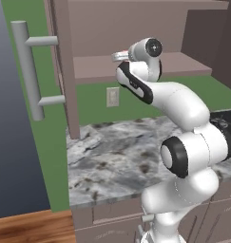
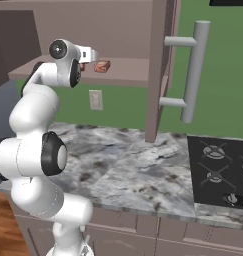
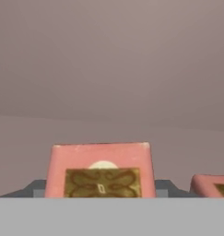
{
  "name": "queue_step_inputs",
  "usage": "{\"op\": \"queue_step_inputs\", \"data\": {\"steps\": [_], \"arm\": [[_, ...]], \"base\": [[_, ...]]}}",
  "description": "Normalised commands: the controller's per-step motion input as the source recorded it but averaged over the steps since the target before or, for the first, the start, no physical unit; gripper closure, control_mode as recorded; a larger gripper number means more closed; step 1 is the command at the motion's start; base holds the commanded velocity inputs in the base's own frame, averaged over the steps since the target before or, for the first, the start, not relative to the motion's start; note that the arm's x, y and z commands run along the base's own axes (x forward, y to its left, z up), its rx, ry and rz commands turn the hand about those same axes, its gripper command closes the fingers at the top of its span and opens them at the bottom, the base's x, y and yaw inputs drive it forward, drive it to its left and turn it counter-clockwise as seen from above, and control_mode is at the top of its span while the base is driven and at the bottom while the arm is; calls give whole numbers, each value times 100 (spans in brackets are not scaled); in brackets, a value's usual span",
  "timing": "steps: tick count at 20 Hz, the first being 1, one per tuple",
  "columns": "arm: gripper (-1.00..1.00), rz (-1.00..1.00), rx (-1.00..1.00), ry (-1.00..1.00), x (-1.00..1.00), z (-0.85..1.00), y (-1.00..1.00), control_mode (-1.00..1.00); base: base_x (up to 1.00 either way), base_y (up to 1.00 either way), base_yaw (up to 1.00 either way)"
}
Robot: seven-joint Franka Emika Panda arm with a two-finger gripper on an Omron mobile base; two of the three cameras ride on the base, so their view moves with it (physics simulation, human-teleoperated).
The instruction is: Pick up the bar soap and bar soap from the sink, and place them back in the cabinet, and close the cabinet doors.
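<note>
Arm reaching up into cabinet (image 1: 136, 28), wrist level w/ inner shelf (image 2: 123, 70). Gripper (image 3: 100, 191) clamped on bar soap (image 3: 100, 170): bar sits between dark tips, low centre in hand view, just above shelf. Second bar soap (image 2: 102, 65) resting on shelf, at 3 o'clock of held one in hand view, close beside. Cabinet doors (image 2: 160, 65) open both sides, bar handle (image 2: 194, 70) facing out. Marbled counter (image 1: 117, 156) below; stovetop (image 2: 220, 170) at right.
</note>
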Motion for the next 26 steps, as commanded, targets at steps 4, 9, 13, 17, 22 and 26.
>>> {"op": "queue_step_inputs", "data": {"steps": [4,9,13,17,22,26], "arm": [[-100,0,0,0,0,0,0,-100],[-100,0,0,0,0,0,0,-100],[-100,0,0,0,0,0,0,-100],[-100,0,0,0,0,0,0,-100],[-100,0,0,-11,-23,1,0,-100],[-100,0,0,-17,-57,13,0,-100]], "base": [[0,0,0],[0,0,0],[0,0,0],[0,0,0],[0,0,0],[0,0,0]]}}
